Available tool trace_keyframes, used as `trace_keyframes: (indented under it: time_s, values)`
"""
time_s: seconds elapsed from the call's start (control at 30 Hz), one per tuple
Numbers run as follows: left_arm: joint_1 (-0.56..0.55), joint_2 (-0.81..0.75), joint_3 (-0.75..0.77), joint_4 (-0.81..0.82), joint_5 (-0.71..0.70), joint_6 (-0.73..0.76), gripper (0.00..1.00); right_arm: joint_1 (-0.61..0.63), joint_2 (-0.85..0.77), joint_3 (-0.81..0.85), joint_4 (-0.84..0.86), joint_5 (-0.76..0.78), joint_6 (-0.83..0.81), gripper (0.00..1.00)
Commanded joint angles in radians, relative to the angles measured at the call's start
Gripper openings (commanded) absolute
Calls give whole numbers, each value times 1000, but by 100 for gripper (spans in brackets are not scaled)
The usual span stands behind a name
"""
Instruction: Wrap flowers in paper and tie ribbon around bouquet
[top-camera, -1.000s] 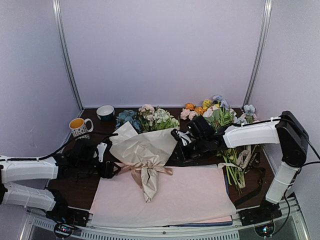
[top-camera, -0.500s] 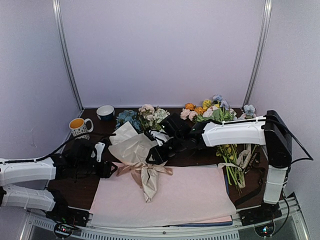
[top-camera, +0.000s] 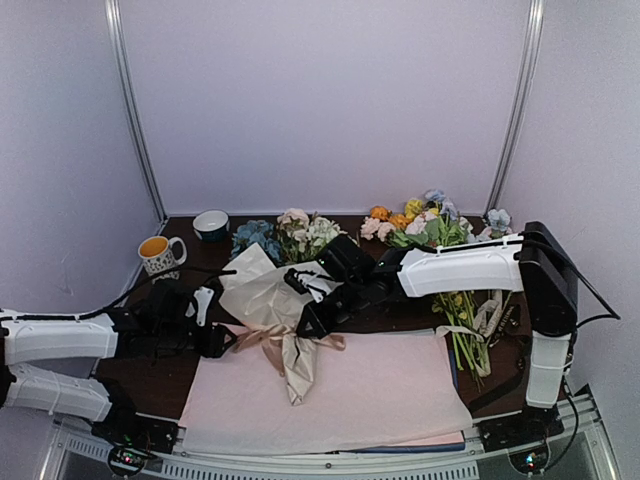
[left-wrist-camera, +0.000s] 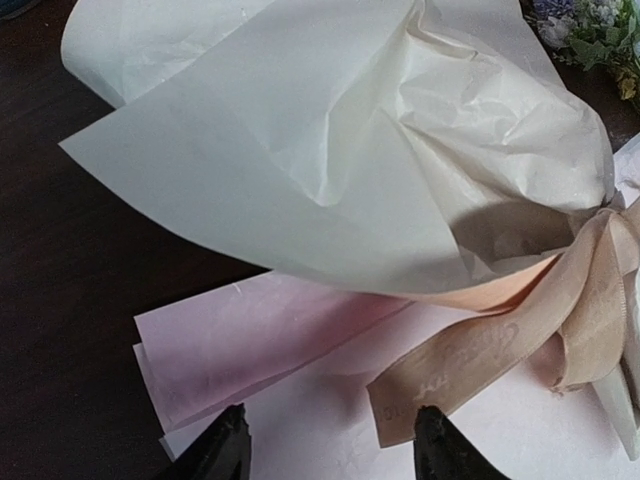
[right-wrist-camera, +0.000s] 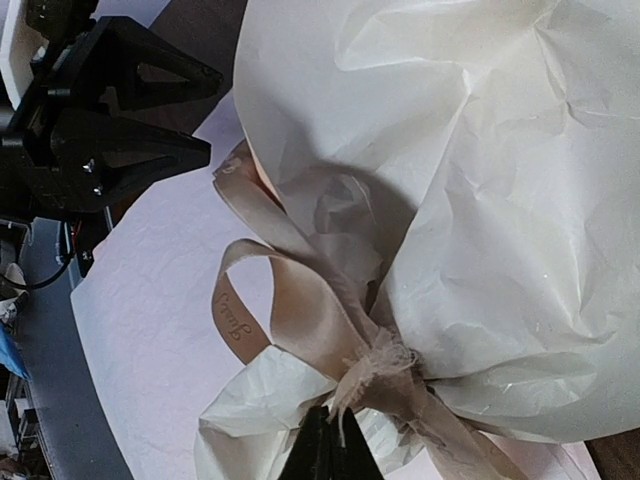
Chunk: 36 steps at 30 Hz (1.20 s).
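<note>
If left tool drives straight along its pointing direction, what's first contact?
Probably the ribbon tail lying on the pink sheet just ahead of the open left tool, then the paper behind it. Height is unclear; it may skim over the tail.

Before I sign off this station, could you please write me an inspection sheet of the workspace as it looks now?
Surface: dark brown table, pink sheets spread at its near edge.
Job's things: bouquet lies wrapped in beige paper, with the ribbon tied in a bow; flowers point away from the arms.
Clutter: mug, bowl, loose flower bunch at the far right.
Grippers: left gripper open and empty, beside a ribbon tail; right gripper shut at the bow's knot, grip unclear.
Cables: black cable arcs over the left arm.
Surroundings: plain pale walls, metal posts.
</note>
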<state>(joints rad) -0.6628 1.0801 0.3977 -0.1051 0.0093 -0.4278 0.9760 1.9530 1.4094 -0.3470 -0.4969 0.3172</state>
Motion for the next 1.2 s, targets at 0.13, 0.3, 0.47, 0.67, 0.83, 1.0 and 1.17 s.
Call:
trace_keyframes:
  time_s: [0.13,0.3,0.47,0.67,0.83,1.0,1.17]
  values:
    - [5,94,-28,96,36,-15,56,50,-99,-38,-3,-76,-106,0]
    - [5,141,-25,116,44,-12,55,93,-140,-112,-6,-131,-134,0]
    - [4,156,-22,121,57,-10,54,105,-137,-145,-20,-165,-141,0]
    - [5,104,-31,96,60,1,57,49,-231,-176,-29,-167,-150,27]
    - [5,61,-46,109,108,14,64,-78,-285,-267,103,-95,-10,40]
    - [5,79,-56,148,170,17,71,-112,-201,-254,153,-71,98,50]
    - [4,169,-32,184,245,21,73,-112,-130,-221,189,-74,149,52]
